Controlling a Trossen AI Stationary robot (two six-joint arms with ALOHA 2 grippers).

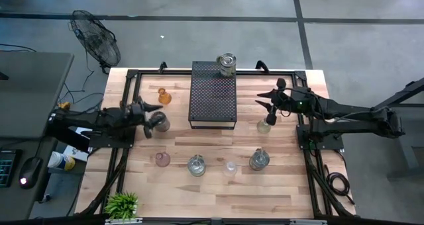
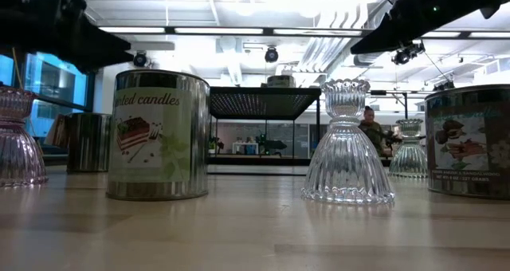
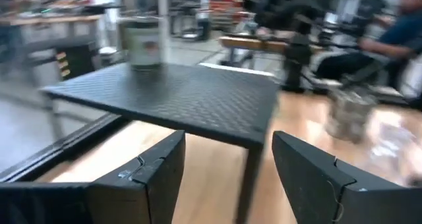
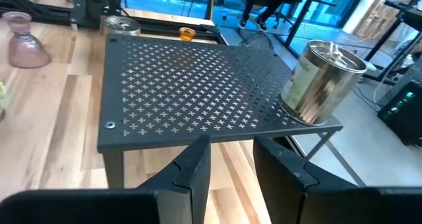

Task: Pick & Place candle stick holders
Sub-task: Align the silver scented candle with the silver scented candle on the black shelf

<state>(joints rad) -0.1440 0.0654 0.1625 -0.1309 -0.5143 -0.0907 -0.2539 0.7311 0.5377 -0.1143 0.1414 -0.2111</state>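
Observation:
Small glass and silvery holders stand on their bases on the wooden table: an amber one (image 1: 163, 96), a pinkish one (image 1: 162, 159), a clear ribbed one (image 2: 347, 143), silvery round ones (image 1: 196, 165) (image 1: 259, 160) and a pale one (image 1: 264, 124). One silvery holder (image 1: 226, 64) stands on the far end of the black perforated tray (image 1: 213, 99). My left gripper (image 1: 150, 119) is open and empty, raised beside a silvery holder (image 1: 161, 123) left of the tray. My right gripper (image 1: 267, 100) is open and empty, raised right of the tray, facing it (image 4: 198, 85).
A small green plant (image 1: 122, 204) stands at the table's near left corner. Black frame rails (image 1: 126, 86) run along the table's edges. A fan (image 1: 96, 38) stands on the floor beyond the far left corner. Bare wood lies along the near edge (image 1: 218, 198).

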